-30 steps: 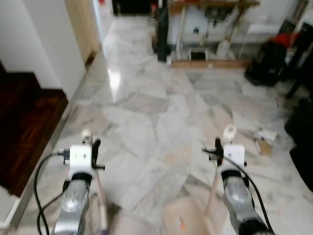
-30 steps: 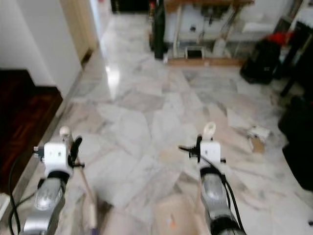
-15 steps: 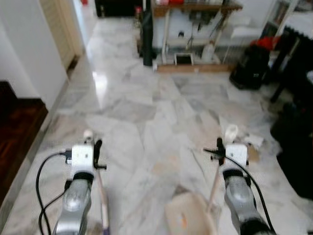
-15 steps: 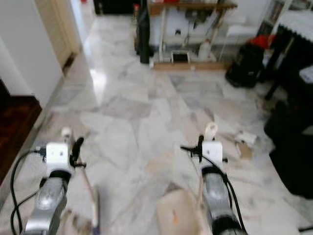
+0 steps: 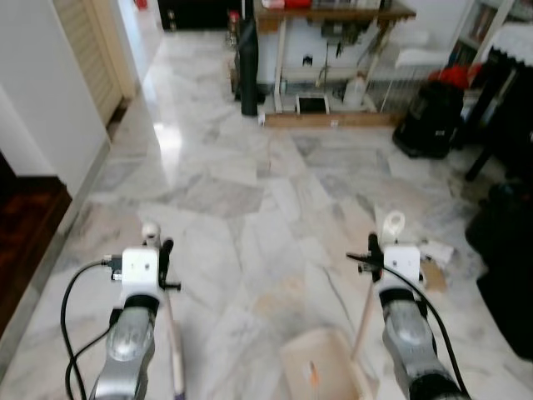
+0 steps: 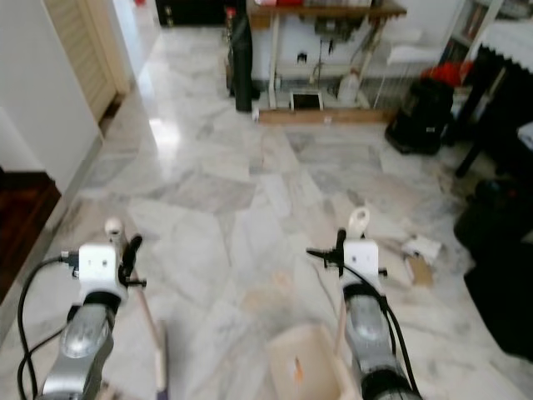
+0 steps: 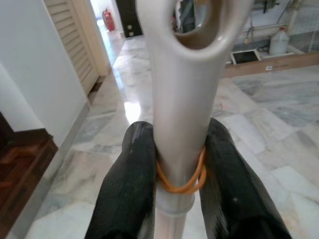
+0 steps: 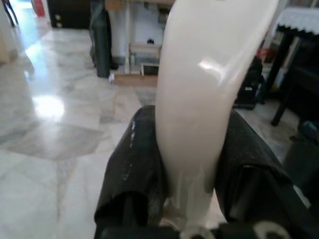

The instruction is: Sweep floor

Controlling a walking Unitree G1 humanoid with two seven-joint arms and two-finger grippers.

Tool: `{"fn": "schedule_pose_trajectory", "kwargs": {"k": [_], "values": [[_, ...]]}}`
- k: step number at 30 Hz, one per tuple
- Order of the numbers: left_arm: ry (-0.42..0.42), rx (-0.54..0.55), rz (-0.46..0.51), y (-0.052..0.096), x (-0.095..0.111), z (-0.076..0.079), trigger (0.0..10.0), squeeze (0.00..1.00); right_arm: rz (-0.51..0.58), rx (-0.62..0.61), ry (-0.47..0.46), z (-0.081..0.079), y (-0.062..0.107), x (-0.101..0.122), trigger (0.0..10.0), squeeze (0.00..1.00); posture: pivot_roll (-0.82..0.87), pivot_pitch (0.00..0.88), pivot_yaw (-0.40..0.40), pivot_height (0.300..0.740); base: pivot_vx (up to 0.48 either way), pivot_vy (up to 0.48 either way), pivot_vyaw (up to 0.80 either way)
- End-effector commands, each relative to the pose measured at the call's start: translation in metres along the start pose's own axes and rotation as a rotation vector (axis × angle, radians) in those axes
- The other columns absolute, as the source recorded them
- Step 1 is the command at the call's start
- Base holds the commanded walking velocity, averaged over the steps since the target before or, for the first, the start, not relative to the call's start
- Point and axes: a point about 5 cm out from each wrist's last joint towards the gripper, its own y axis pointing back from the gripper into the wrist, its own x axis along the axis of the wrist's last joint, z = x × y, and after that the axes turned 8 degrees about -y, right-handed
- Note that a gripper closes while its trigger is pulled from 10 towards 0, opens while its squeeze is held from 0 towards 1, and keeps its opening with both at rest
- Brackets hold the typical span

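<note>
Since a second ago the head camera has swung away from the dark wooden step at the robot's left, so more of the marble floor (image 5: pixel 250 200) and the far table (image 5: pixel 333 12) is in sight; both arms keep their handles at the same height in front of the body. The left gripper (image 7: pixel 179 164) stays clamped on the broom handle (image 7: pixel 184 99), its two black fingers (image 7: pixel 132 189) pressed to either side of the pale shaft, just where an orange rubber band (image 7: pixel 180 185) rings it. In the left eye view that shaft runs down from the wrist toward the floor, and its lower end is too blurred to make out a brush head. The right gripper (image 8: pixel 192 164) pinches the cream handle of the dustpan (image 5: pixel 387 229); the dustpan's tray (image 5: pixel 321 367) rests on the floor between the two arms, nearer the right one, with a small orange mark inside. Scraps of paper and cardboard (image 5: pixel 433 258) lie on the floor just right of the right wrist.
</note>
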Motion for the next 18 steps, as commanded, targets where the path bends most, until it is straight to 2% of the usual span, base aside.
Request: {"fn": "schedule_pose_trajectory", "kwargs": {"k": [1, 2, 18], "values": [[-0.017, 0.018, 0.037, -0.0016, 0.0062, -0.0077, 10.0, 0.0, 0.042, 0.023, 0.001, -0.0062, -0.0062, 0.0095, 10.0, 0.0, 0.13, 0.0, 0.008, 0.74, 0.33, 0.0, 0.68], [-0.017, 0.017, 0.037, -0.0017, 0.0063, -0.0076, 10.0, 0.0, 0.041, 0.024, 0.001, -0.0063, -0.0063, 0.0095, 10.0, 0.0, 0.13, 0.0, 0.008, 0.74, 0.33, 0.0, 0.68], [-0.019, 0.009, 0.04, -0.0017, 0.0059, -0.0071, 10.0, 0.0, 0.043, 0.017, -0.021, -0.0065, -0.0066, 0.0098, 10.0, 0.0, 0.13, 0.0, 0.01, 0.74, 0.334, 0.0, 0.0]]}}
